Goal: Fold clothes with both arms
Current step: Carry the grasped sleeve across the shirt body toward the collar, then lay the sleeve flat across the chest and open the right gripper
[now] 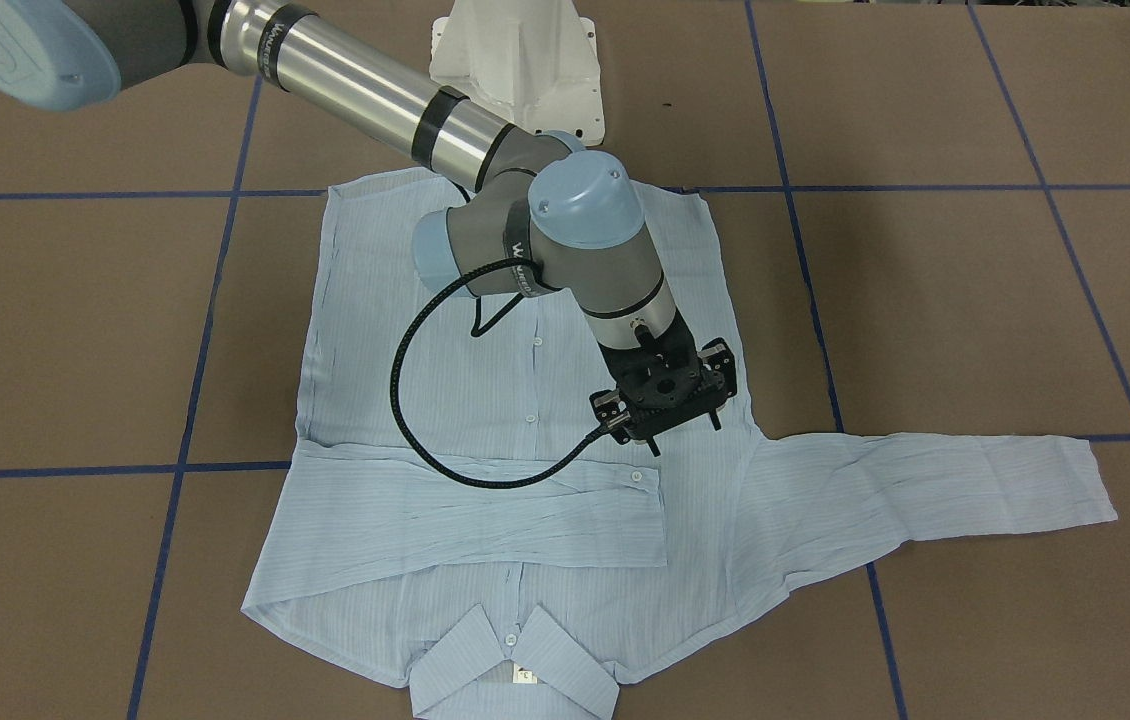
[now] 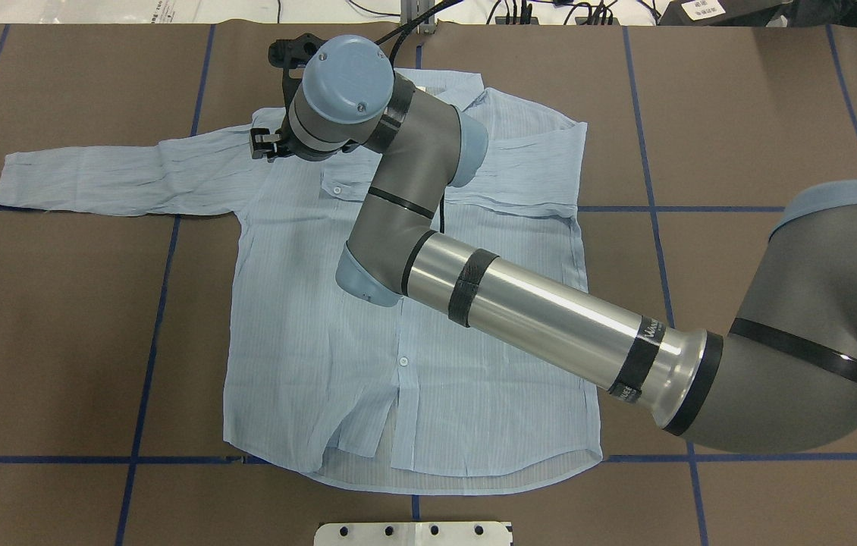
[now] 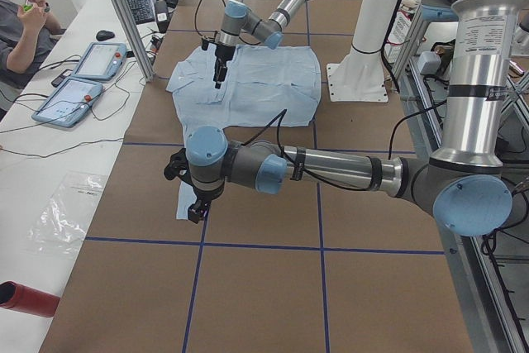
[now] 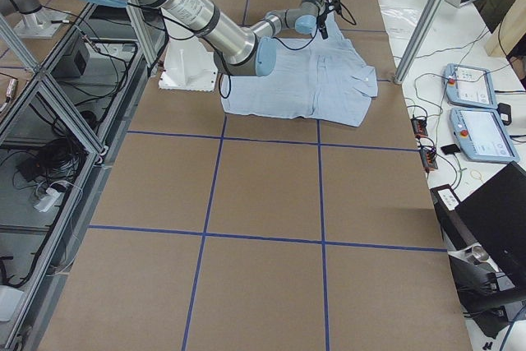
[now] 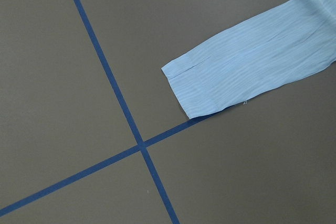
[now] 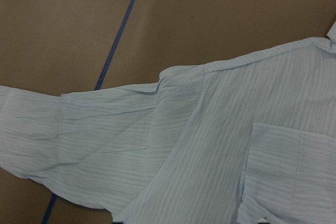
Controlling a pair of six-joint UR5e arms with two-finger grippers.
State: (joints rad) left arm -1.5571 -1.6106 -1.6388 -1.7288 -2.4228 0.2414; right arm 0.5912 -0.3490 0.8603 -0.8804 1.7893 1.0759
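Overhead exterior: shirt [image 2: 307, 326] flat and front up on the brown worktop [image 2: 57, 341], collar [image 1: 515, 660] on the side away from the robot.
Sleeves: folded sleeve [image 1: 485, 510] laid across the chest; outstretched sleeve [image 1: 925, 480] pointing to the robot's left, cuff [image 5: 199, 87] just beside a blue tape line [image 5: 103, 59].
Right gripper [image 1: 685, 433]: poised over the shoulder seam of the outstretched sleeve; jaws apart, nothing held.
Left gripper [image 3: 194, 204]: near the cuff; jaws open.
Material: thin, pale blue, finely striped cloth, lightly creased; small white buttons [image 1: 529, 416]; matte, papery worktop covering.
Risk one: a pinch taking both layers at the shoulder, or merely skimming such thin, flat-lying cloth.
Risk two: an uneven lift by the two arms, likely to drag the body and undo the folded sleeve.
Risk three: slack black cable [image 1: 395, 385] looped low over the cloth, liable to snag.
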